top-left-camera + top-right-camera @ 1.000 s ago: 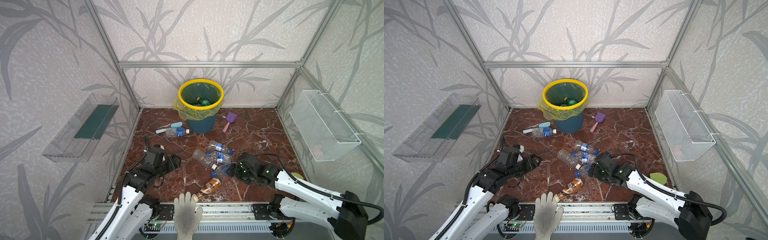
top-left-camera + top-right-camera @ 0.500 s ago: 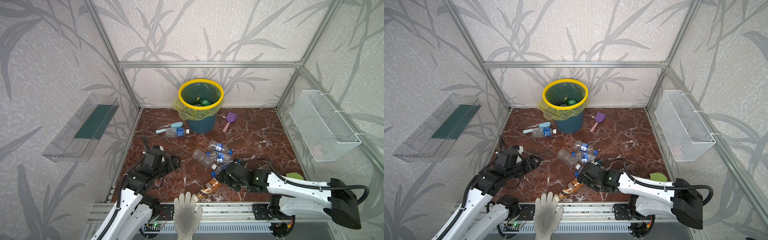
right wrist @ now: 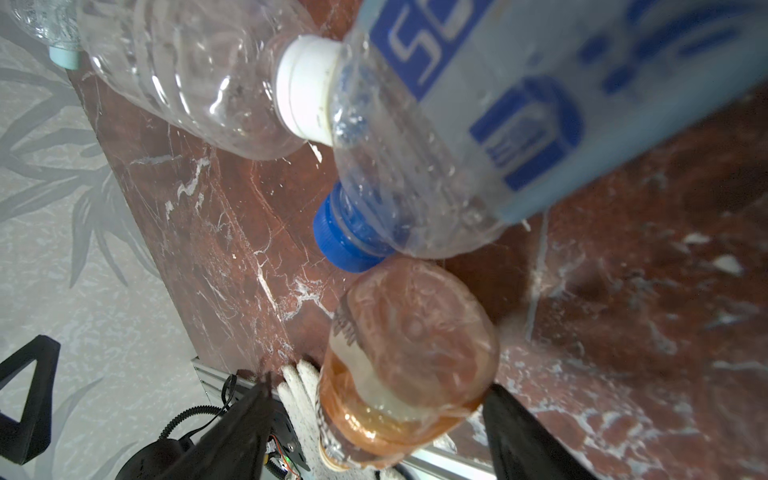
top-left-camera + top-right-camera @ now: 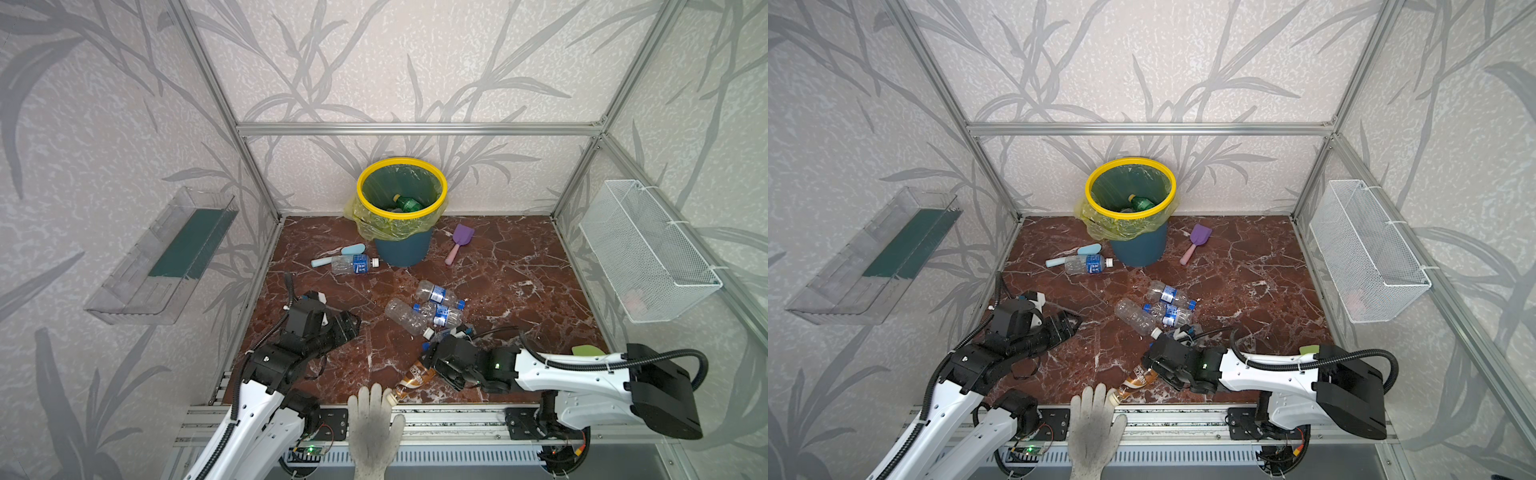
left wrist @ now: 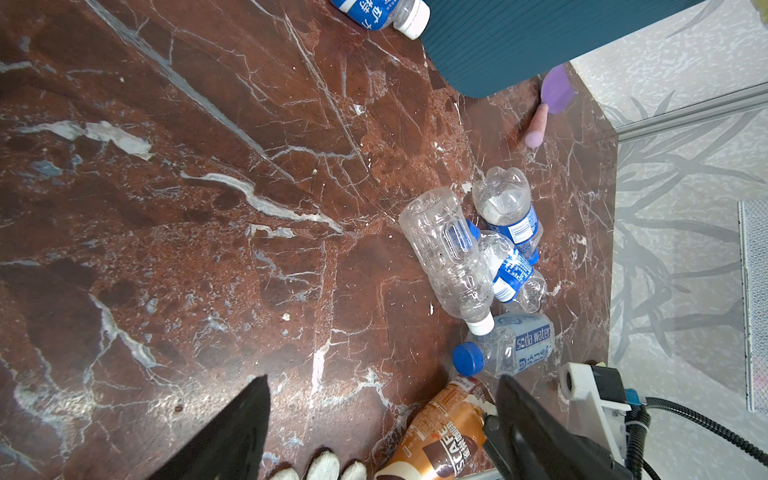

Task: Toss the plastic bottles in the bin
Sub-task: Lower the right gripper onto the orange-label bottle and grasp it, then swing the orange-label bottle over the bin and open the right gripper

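The bin (image 4: 401,249) (image 4: 1138,249), teal with a yellow rim, stands at the back wall with a green bottle (image 4: 409,203) inside. A clear bottle (image 4: 351,264) lies beside it. Several blue-labelled plastic bottles (image 4: 436,309) (image 5: 449,253) are heaped mid-floor. A soda water bottle (image 5: 511,345) (image 3: 478,124) lies at their near end. My right gripper (image 4: 430,363) (image 4: 1148,361) (image 3: 378,382) is open, its jaws either side of the base of a brown coffee bottle (image 4: 417,374) (image 3: 411,332) lying near the front edge. My left gripper (image 4: 351,324) (image 5: 382,380) hovers open and empty at the left.
A white glove (image 4: 374,424) rests on the front rail, touching the brown bottle's cap. A purple shovel (image 4: 459,241) and a light-blue shovel (image 4: 338,254) lie by the bin. A wire basket (image 4: 648,253) hangs on the right wall, a clear tray (image 4: 166,257) on the left.
My right gripper has swung left and toward the front edge, from beside the soda water bottle to the brown bottle. The left arm has not moved.
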`<control>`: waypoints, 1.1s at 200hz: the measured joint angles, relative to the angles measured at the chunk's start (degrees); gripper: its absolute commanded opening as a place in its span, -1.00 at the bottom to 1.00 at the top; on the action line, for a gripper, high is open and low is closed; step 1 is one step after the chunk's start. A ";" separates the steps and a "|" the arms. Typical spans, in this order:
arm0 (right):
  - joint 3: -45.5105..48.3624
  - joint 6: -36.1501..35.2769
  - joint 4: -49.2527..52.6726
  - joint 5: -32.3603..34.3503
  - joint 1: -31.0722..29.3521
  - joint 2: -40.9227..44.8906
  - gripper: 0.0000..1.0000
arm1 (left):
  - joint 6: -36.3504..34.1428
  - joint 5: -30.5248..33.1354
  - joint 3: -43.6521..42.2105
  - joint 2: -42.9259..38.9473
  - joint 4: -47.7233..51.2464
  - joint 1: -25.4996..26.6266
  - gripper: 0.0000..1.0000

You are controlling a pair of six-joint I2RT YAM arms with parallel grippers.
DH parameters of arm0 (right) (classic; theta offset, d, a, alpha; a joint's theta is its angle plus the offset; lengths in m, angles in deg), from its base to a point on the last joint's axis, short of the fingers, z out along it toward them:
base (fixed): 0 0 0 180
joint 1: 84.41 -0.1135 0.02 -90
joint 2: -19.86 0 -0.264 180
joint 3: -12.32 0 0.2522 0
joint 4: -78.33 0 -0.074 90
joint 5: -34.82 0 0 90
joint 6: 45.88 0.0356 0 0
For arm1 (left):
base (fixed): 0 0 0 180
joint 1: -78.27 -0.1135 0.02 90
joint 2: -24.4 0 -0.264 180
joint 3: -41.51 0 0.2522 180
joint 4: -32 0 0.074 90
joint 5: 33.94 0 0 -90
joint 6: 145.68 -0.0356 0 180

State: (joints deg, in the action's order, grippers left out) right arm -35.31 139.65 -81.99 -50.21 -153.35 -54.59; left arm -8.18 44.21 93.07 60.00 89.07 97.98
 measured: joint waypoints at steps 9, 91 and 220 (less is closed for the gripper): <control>-0.04 0.44 -1.01 -0.20 -0.15 -1.36 0.65 | -0.04 0.00 0.00 0.00 0.00 0.00 0.70; -2.62 2.78 -7.54 -2.51 -2.40 -11.10 0.34 | -0.59 0.42 0.00 -0.13 0.46 0.00 0.70; -4.63 -7.89 7.61 1.51 -2.43 -1.46 0.24 | -0.96 1.27 0.00 1.31 1.09 0.00 0.70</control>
State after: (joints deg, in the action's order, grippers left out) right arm -39.94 131.76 -74.39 -48.70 -155.78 -56.06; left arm -9.14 45.47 93.07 61.31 90.16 97.98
